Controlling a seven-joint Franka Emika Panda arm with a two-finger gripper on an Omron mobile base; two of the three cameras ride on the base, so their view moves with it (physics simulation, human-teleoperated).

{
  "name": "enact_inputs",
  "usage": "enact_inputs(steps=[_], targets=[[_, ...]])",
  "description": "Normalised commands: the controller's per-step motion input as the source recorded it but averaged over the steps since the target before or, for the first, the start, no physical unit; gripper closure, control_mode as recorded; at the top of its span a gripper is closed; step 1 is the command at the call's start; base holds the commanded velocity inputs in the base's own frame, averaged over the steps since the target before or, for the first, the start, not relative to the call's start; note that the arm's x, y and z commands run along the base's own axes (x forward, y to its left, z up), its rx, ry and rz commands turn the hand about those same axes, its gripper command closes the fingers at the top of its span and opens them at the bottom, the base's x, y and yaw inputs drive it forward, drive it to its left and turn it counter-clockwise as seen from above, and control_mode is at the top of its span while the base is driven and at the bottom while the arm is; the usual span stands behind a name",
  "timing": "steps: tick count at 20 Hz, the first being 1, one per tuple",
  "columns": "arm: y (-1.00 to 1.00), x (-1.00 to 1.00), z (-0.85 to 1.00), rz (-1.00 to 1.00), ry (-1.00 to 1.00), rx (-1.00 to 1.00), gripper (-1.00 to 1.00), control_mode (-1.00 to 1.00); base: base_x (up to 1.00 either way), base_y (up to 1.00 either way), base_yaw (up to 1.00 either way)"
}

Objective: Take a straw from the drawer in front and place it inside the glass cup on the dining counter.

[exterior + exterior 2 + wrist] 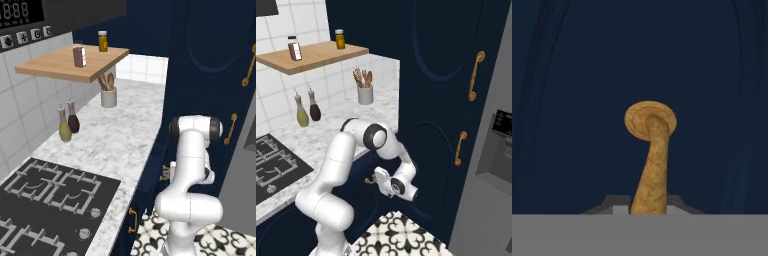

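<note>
So the gripper (648, 210) is clamped shut on the brass drawer handle (652, 160), which runs up between the fingertips to its round mount on the navy drawer front (577, 100). From the right base view the arm is bent low under the marbled worktop (331, 132), hand right at that handle. Up top there's a utensil crock (108, 96), two oil bottles (68, 124) and the black stove (45, 200). Can't see the straw, drawer's closed.
</note>
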Motion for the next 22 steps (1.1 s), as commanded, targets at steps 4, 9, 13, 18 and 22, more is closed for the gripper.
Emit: enact_inputs(steps=[4,9,13,18,22], targets=[[-1.0,-0.65,0.03,0.0,0.01,0.0,1.0,-1.0,0.0,0.0,0.0],[-1.0,-0.53,0.0,0.0,0.05,0.0,1.0,-1.0,0.0,0.0,0.0],[-0.89,-0.45,0.0,0.0,0.07,0.0,-1.0,-1.0,0.0,0.0,0.0],[-0.71,-0.35,0.01,-0.01,0.04,0.0,-1.0,-1.0,0.0,0.0,0.0],[-0.45,-0.54,0.54,-0.04,0.0,0.0,-1.0,-1.0,0.0,0.0,0.0]])
